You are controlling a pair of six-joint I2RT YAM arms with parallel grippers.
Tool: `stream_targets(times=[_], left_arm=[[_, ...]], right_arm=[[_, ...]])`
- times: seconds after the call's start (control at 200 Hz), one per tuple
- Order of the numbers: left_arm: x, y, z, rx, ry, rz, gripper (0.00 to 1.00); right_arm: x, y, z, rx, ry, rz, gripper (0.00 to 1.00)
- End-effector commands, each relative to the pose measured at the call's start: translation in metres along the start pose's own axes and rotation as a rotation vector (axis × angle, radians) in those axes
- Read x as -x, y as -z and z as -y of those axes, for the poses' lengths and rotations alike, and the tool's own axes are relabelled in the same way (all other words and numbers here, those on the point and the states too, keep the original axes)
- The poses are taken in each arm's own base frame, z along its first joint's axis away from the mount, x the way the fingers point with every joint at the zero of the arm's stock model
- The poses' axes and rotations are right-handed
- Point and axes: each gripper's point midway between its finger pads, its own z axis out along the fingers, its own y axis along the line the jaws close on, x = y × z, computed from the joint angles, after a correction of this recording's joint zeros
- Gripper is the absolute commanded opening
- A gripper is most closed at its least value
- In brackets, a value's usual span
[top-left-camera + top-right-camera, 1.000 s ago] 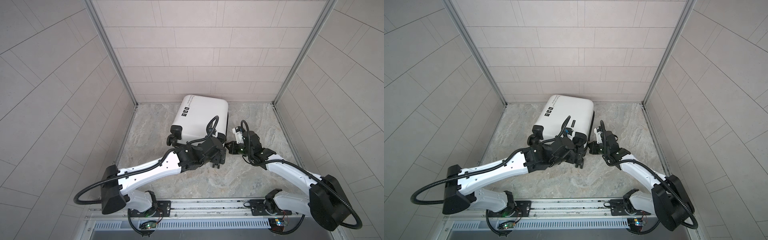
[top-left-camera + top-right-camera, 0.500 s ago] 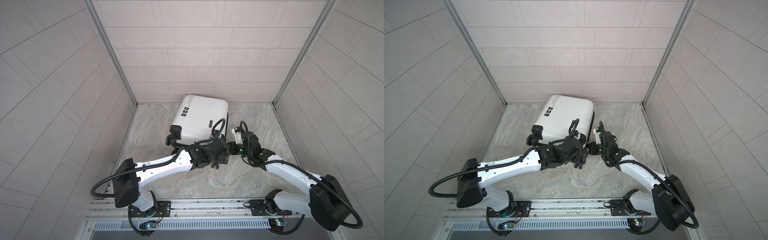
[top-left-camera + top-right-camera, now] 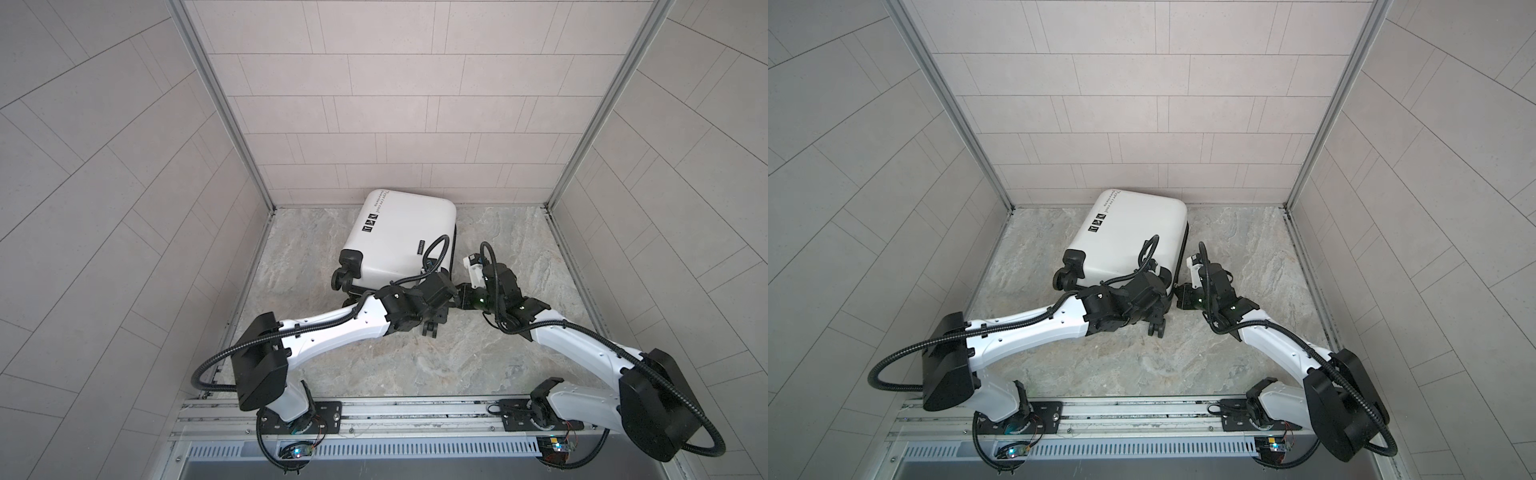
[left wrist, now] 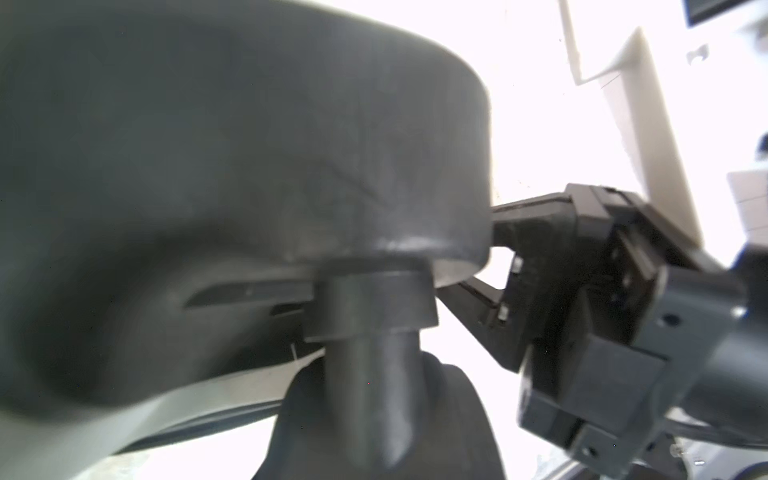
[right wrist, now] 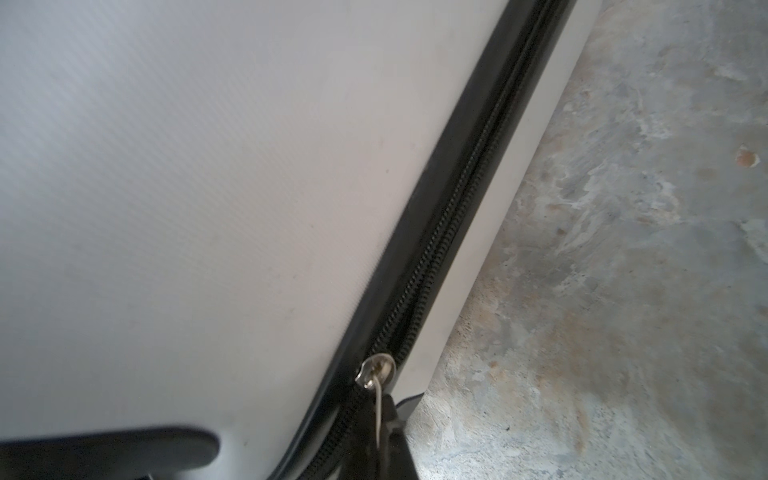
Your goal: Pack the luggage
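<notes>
The luggage (image 3: 399,237) lies flat on the marbled surface (image 3: 374,365), white shell up, close to the back wall (image 3: 395,166) and a little left of the middle. It is turned askew, with its wheeled end towards the robot. Both top views show it the same way, lettering and stickers along the far left edge of the luggage (image 3: 1129,232), and a pair of black wheels (image 3: 345,276) jutting from its near left corner.

Both arms meet at the near right corner. The right gripper (image 5: 384,432) comes in from the right, low beside the case, its fingers (image 5: 392,419) pinched closed on the thin metal zipper pull (image 5: 378,401). The pull hangs from the silver slider (image 5: 376,372). Past the slider the black zipper (image 5: 457,208) runs along the side of the shell, and its teeth look parted.

The left gripper (image 3: 439,305) reaches across from the left and sits right over that same corner. Its wrist camera is filled by a black caster (image 4: 370,299), housing above and stem below, blurred and very near, with the right gripper (image 4: 511,266) just behind it. From here I can't tell whether the left fingers are open or have hold of anything, as the arm's own body hides them from above and they may lie outside the wrist picture
</notes>
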Motion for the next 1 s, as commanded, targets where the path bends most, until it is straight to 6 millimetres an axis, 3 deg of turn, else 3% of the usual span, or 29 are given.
stream_targets(times=[0.0,0.03,0.415,0.64,0.996], left_arm=[[0.015,0.013,-0.014,0.046,-0.028,0.047,0.06],[0.018,0.017,-0.016,0.051,-0.032,0.053,0.00],[0.030,0.058,-0.030,0.051,-0.062,0.109,0.00],[0.031,0.068,-0.029,0.021,-0.061,0.116,0.00],[0.024,0.073,-0.034,0.012,-0.065,0.108,0.00]], right_arm=[[0.020,0.010,-0.009,0.015,0.034,0.073,0.00],[0.022,0.012,-0.007,0.012,0.033,0.077,0.00],[0.045,0.027,0.011,-0.043,0.020,0.115,0.00],[0.055,0.024,0.010,-0.051,0.020,0.122,0.00],[0.064,0.016,0.033,-0.133,-0.010,0.128,0.00]])
